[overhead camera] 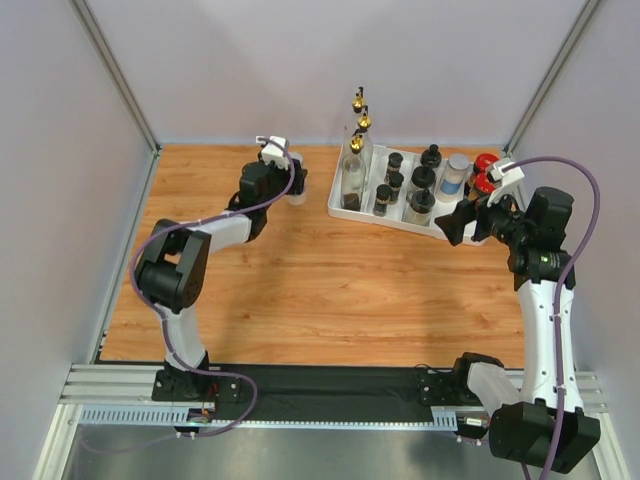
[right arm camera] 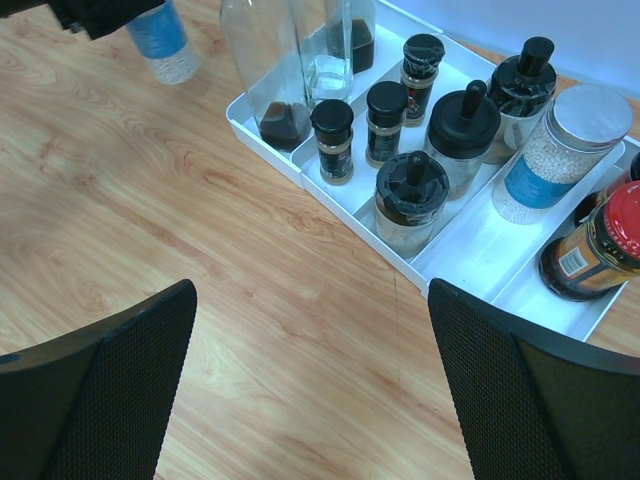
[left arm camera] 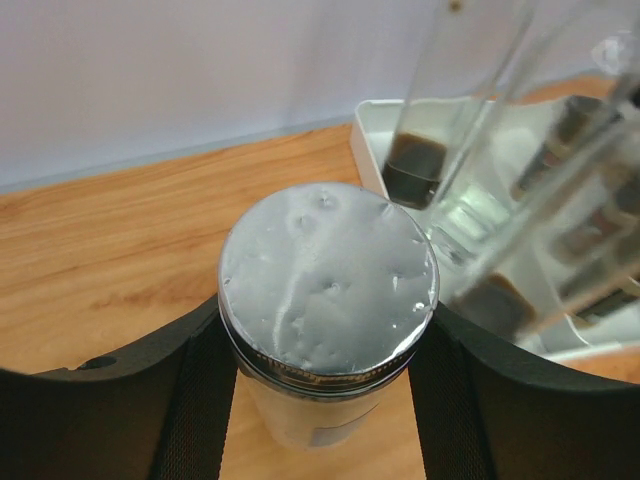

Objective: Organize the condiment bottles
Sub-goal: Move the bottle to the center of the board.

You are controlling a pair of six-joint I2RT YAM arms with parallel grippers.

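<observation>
Left arm stretches to the tabletop's (overhead camera: 330,290) far edge, left gripper (left arm camera: 325,385) clamped on a silver-lidded jar (left arm camera: 328,275) left of the tray (right arm camera: 480,240). Right arm bends inward by the tray's near right corner — right gripper (right arm camera: 310,390) spread wide, empty.

top: overhead, far | left wrist: close, down | right wrist: down, higher | shared: tray (right arm camera: 468,245)
</observation>
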